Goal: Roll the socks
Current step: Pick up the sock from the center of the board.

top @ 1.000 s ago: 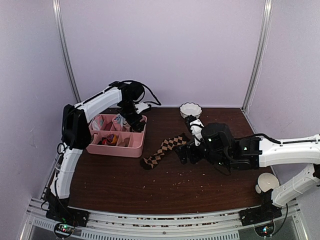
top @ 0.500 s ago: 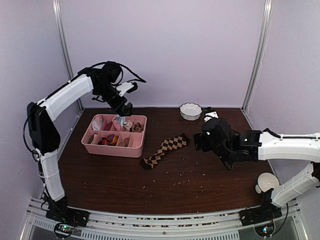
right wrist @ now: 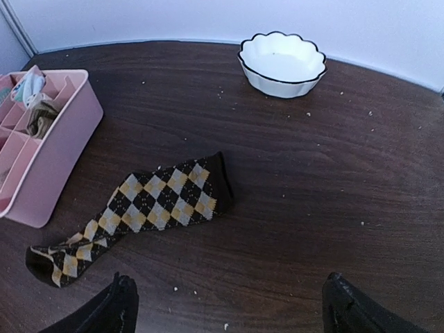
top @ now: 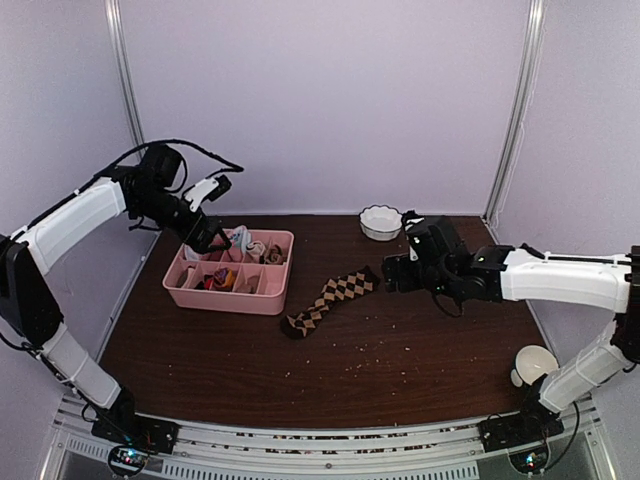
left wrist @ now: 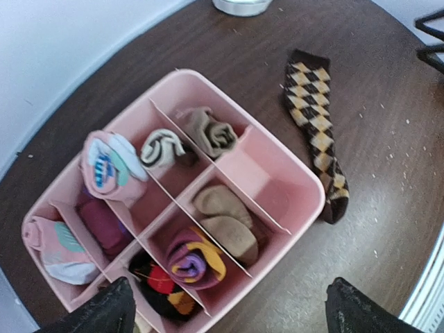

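**Both tools spread, argyle sock flat on the counter**

From the top camera, the argyle sock lies stretched out on the dark counter. It lies in a diagonal line, with its toe end near the front right corner of the pink tray. The left tool hangs in the air above the back left part of the tray, and nothing is between its fingers. The right tool is well above the counter, just beside the cuff end of the sock in this view; it does not touch the sock. A white bowl stands at the back edge of the counter.

In the left wrist camera, the left tool is spread wide and empty. Its two dark fingertips show at the bottom corners. Below it the pink tray holds small rolled bundles in its compartments, some colourful and some tan. The argyle sock lies flat to the right of the tray, outside of it.

In the right wrist camera, the right tool is also spread wide, with nothing between its fingertips. The argyle sock lies in front of it, unrolled, between the tray and the bowl.
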